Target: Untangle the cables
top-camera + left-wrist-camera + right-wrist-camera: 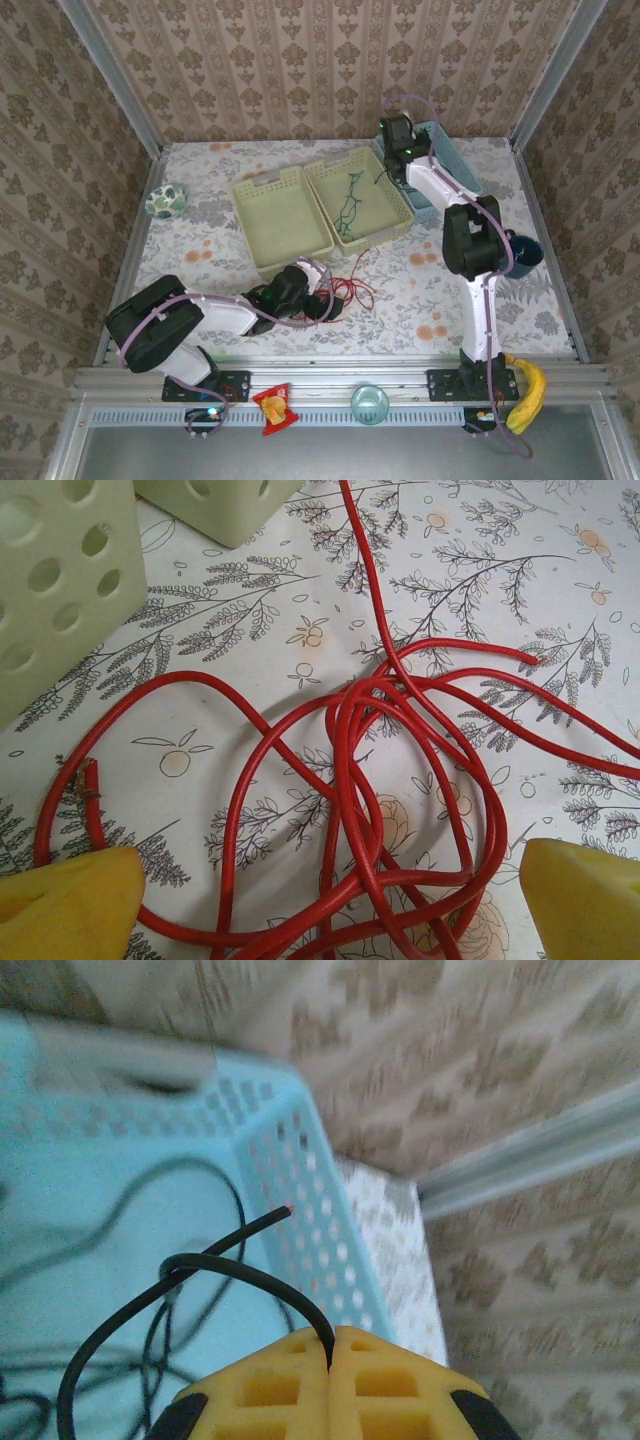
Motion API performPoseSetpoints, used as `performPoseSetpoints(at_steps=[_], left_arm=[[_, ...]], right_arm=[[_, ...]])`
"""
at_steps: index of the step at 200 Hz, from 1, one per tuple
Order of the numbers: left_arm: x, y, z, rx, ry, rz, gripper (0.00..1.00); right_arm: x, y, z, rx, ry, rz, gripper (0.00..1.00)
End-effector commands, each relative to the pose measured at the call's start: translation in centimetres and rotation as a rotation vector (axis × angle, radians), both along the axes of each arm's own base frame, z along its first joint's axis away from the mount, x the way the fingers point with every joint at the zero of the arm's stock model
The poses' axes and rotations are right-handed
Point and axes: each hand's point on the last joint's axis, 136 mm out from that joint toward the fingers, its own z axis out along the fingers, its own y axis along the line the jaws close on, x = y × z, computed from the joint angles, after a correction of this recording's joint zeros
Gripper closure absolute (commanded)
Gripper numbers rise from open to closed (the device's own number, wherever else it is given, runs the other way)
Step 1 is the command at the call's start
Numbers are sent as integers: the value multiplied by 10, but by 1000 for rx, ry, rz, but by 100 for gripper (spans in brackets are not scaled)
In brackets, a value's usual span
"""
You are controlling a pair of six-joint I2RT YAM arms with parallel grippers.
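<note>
The red cable (350, 770) lies in a loose tangle on the flowered tablecloth, and also shows in the top view as a red cable (352, 288) in front of the baskets. My left gripper (330, 915) hovers low over it, open, one yellow pad (70, 905) on each side of the tangle; from above, the left gripper (327, 303) is at the tangle's left edge. The green cable (350, 205) rests in the right-hand pale green basket (395, 222). My right gripper (331, 1345) is shut on the black cable (230, 1265) above the light blue basket (300, 1170).
An empty pale green basket (283, 215) stands left of the one with the green cable. A green bowl (164, 203) sits at the far left and a dark blue cup (524, 250) at the right. A banana (527, 390), a snack bag (272, 408) and a glass (369, 403) lie along the near rail.
</note>
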Motion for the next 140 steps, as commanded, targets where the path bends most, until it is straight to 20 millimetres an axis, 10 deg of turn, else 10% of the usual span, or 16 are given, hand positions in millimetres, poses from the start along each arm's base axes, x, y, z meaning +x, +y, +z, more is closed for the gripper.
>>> performPoseSetpoints(at_steps=[1,62,83,140], left_arm=[[9,-7,17,-53,-32,-2,3],[15,-6,32,-97,-48,29,3],[16,-6,35,-102,-45,35,3],[24,-3,42,-155,-49,78,2]], right_arm=[[-22,-4,15,147,-72,-58,100],[-50,-21,-19,424,-43,-101,100],[-54,-22,-24,535,-48,-109,58],[-64,0,-11,873,-108,-76,48]])
